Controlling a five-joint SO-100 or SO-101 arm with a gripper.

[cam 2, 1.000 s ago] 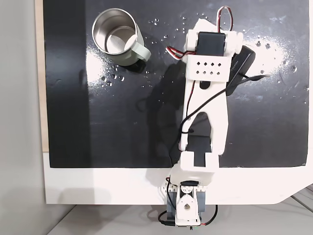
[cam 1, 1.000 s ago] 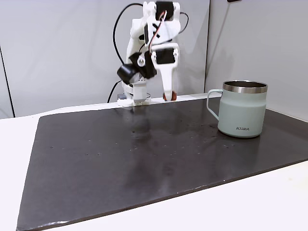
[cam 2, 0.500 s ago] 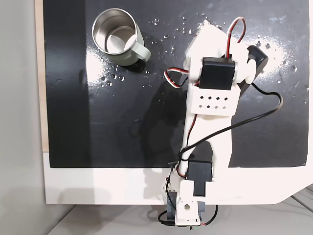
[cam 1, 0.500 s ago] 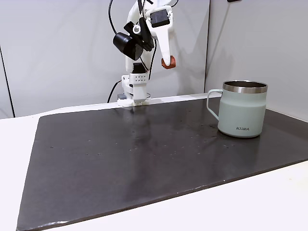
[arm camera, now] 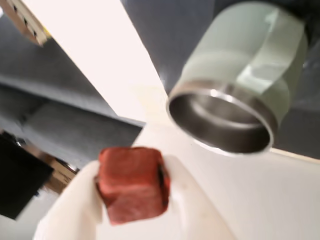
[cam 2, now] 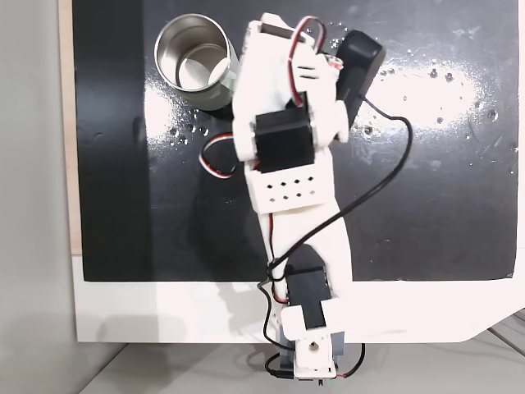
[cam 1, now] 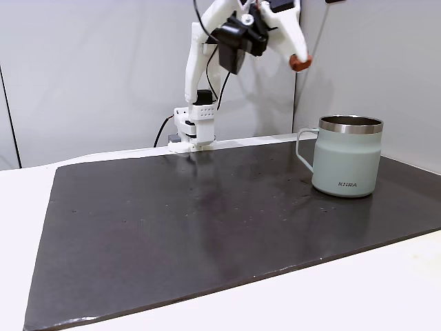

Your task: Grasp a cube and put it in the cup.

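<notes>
My gripper (cam 1: pixel 297 59) is raised high and shut on the cube (cam 1: pixel 300 63), a small reddish-brown block, up and to the left of the cup (cam 1: pixel 348 162) in a fixed view. In the wrist view the cube (arm camera: pixel 132 181) is pinched between my white fingers (arm camera: pixel 75 202), and the pale grey-green cup (arm camera: pixel 235 75) with its steel rim lies ahead to the right. In the fixed view from above, my arm (cam 2: pixel 283 148) reaches up beside the cup (cam 2: pixel 190 64), whose handle it hides, and it hides the cube.
A dark mat (cam 1: pixel 207 227) covers the white table (cam 1: pixel 386 289). The arm's base (cam 1: pixel 193 131) stands at the mat's far edge, with black cables trailing. A grey wall rises behind. A pale strip (cam 2: pixel 66 123) borders the mat's left side.
The arm has risen from near the mat and swung towards the cup, carrying the cube in the shut gripper. The cup has not moved.
</notes>
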